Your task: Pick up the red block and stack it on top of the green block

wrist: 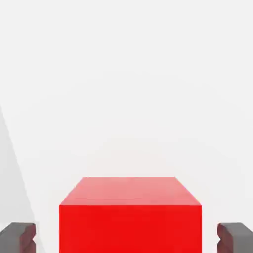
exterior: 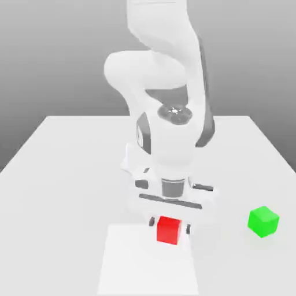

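Note:
The red block (exterior: 168, 229) rests on the white table (exterior: 69, 173), directly under the arm's hand. My gripper (exterior: 170, 226) is lowered over it, one dark finger on each side. In the hand view the red block (wrist: 130, 215) sits between the two fingertips (wrist: 18, 237), and a narrow strip of table shows on each side, so neither pad touches it. The gripper (wrist: 126, 238) is open around the cube. The green block (exterior: 263, 221) stands alone on the table toward the exterior view's right, well apart from the red one.
The arm's white body (exterior: 167, 139) rises behind the red block. A brighter white rectangular patch (exterior: 147, 266) lies on the tabletop at the front, under and ahead of the red block.

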{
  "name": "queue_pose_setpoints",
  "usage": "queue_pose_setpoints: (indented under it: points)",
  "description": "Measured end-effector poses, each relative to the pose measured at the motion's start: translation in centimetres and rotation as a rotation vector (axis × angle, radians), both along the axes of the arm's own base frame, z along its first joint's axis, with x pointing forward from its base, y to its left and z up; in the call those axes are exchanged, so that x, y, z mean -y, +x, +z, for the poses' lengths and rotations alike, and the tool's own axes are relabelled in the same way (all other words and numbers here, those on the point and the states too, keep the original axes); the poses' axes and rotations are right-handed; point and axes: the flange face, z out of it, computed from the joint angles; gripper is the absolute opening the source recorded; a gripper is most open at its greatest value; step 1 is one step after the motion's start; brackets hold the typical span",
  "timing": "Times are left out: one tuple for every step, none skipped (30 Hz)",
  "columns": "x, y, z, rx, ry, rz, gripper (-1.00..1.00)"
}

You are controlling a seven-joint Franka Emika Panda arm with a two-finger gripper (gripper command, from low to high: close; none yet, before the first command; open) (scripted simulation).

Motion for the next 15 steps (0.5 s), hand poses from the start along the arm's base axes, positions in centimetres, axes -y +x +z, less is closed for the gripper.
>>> queue_pose_setpoints:
  points:
    - [0.0,0.0,0.0,0.0,0.0,0.0,-1.0]
    - [0.0,0.0,0.0,0.001,0.0,0.0,-1.0]
    - [0.0,0.0,0.0,0.001,0.0,0.0,-1.0]
    - [0.0,0.0,-0.2,0.001,0.0,0.001,-1.0]
    - [0.0,0.0,0.0,0.001,0.0,0.0,-1.0]
    - [-0.1,0.1,0.4,0.003,0.0,-0.001,-1.0]
    - [-0.1,0.2,0.9,0.004,0.0,-0.001,-1.0]
    - [-0.1,0.4,1.4,0.006,0.0,-0.002,-1.0]
    - [-0.1,0.5,1.9,0.007,0.0,-0.003,-1.0]
    - [-0.1,0.5,2.4,0.008,0.0,-0.003,-1.0]
    - [-0.1,0.6,2.9,0.008,0.0,-0.004,-1.0]
    - [-0.2,0.6,3.4,0.008,-0.001,-0.003,-1.0]
    - [-0.2,0.6,3.9,0.008,-0.001,-0.001,-1.0]
    - [-0.2,0.5,4.4,0.008,-0.001,-0.001,-1.0]
    - [-0.2,0.5,4.8,0.007,-0.001,0.0,-1.0]
